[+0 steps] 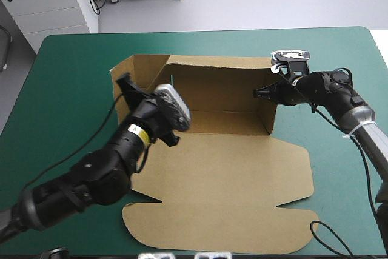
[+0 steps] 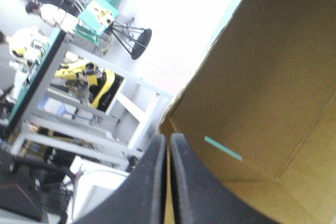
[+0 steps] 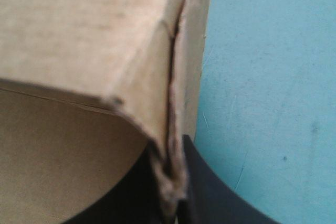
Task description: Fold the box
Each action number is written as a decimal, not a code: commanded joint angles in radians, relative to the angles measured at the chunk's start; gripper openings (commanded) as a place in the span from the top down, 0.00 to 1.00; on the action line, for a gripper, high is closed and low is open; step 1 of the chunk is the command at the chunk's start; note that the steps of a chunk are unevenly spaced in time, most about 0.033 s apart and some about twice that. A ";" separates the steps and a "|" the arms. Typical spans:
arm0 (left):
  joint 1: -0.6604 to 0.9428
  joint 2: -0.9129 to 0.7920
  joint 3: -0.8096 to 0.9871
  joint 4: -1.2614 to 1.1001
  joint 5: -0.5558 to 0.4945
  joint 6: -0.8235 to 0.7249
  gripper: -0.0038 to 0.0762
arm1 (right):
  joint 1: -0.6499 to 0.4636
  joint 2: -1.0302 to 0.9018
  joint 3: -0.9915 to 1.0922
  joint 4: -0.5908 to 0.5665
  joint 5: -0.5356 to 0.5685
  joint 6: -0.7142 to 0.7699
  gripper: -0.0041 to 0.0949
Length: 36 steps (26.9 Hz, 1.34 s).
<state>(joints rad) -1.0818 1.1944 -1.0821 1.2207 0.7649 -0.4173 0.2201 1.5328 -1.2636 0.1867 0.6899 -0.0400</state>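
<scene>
Teal-green table (image 1: 73, 77): the box (image 1: 230, 174) lies crosswise, lid nearward, left fingers (image 2: 149, 182) shut on nothing and right fingers (image 3: 215, 192) pinching its right end wall.

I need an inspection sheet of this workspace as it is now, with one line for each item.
surface: teal-green table cover, lying smooth.
job's things: brown cut-board box, with its back wall and two side walls raised and its lid flat toward the near edge.
clutter: nothing seen.
hands: left hand is shut on nothing; right hand is shut on the box's right wall.
cables: nothing seen besides the robot's own.
surroundings: white drawer cabinet and metal stand beyond the table; people, shelving and a yellow robot farther back.
</scene>
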 commanded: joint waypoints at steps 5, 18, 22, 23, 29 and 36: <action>0.527 -0.245 -0.024 -0.699 -0.153 0.547 0.95 | -0.008 -0.031 -0.031 -0.005 0.013 0.028 0.97; 1.226 -0.237 0.135 -1.576 -0.287 0.827 0.94 | -0.008 -0.031 -0.031 -0.023 0.025 0.057 0.97; 1.275 -0.155 0.150 -1.610 -0.270 0.708 0.94 | -0.008 -0.031 -0.031 -0.023 0.027 0.073 0.97; 1.285 -0.133 0.150 -1.610 -0.263 0.686 0.94 | -0.008 -0.031 -0.031 -0.023 0.027 0.080 0.97; 1.313 -0.086 0.150 -1.760 -0.272 0.795 0.94 | -0.008 -0.031 -0.031 -0.023 0.037 0.087 0.97; 1.311 -0.031 0.150 -1.831 -0.325 0.875 0.94 | -0.008 -0.031 -0.091 -0.046 0.165 0.087 0.97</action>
<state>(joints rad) 0.2284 1.1544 -0.9026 -0.5682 0.5201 0.4420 0.2196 1.5328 -1.2954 0.1541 0.7840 0.0374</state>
